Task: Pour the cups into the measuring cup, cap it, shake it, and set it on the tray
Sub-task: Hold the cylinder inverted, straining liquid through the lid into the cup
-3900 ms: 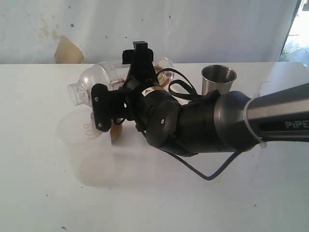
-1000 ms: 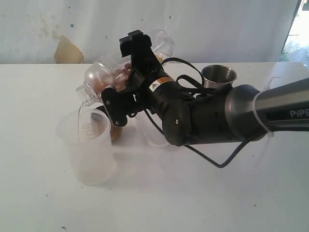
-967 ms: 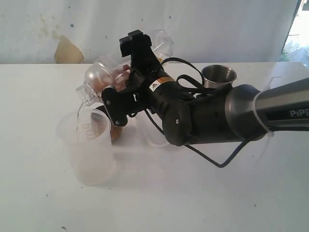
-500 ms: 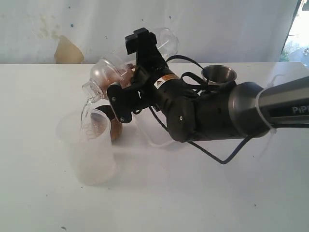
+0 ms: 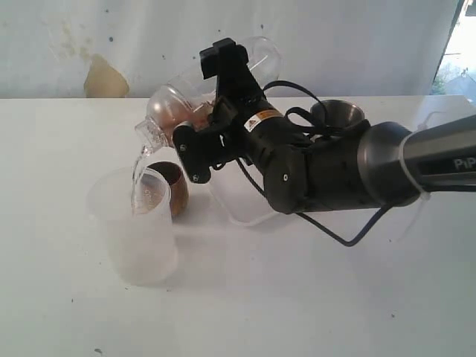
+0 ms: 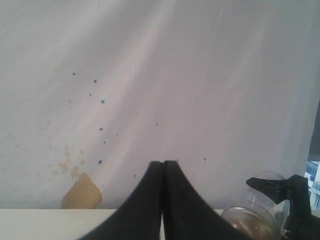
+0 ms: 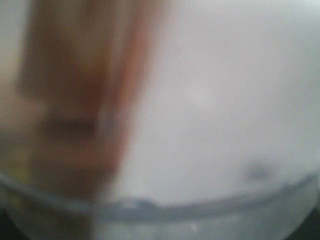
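The clear cup [image 5: 178, 100] is gripped across its body by the right pincer [image 5: 207, 108], whose jaws are spread wide around it. It is held in the air above the table [image 5: 312, 312], at about 11 o'clock from the middle of the exterior view. Some seconds ago it was lying almost level. Since then it has been raised a little and tipped more steeply, so its lidded mouth is now pointed down toward 8 o'clock. A thin stream [image 5: 137, 165], not seen while the cup was level, is now falling from this mouth into the frosted beaker [image 5: 137, 238] at 8 o'clock. It is judged that capping and shaking are still to come and that the cup is being emptied. The beaker is not yet set on the tray [image 5: 245, 212], which is seen only partly under the arm. The wooden cup [image 5: 169, 186] stands just beside the beaker, at its 1 o'clock, and the steel cup [image 5: 338, 115] is at 2 o'clock. The left pincer [image 6: 162, 172] is closed on nothing, away from the work.
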### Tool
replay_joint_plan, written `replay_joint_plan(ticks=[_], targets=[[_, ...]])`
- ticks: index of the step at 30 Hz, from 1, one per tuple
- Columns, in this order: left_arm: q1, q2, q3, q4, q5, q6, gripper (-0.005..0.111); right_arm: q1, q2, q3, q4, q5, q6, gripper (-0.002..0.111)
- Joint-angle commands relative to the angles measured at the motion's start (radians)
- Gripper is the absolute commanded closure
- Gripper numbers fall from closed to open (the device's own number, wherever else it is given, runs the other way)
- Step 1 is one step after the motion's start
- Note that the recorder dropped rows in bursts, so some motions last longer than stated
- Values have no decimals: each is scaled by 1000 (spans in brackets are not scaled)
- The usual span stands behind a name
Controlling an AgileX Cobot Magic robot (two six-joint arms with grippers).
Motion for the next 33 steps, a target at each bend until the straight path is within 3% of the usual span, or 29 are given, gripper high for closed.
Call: replay_joint_plan(ticks=[1,33], targets=[[2,-5,4,-2,-2,-3,107,-7,-15,-4,-15,-65,-15,108],[2,-5,4,-2,0,-3,107,-7,-15,-4,-245,-144,-15,108]])
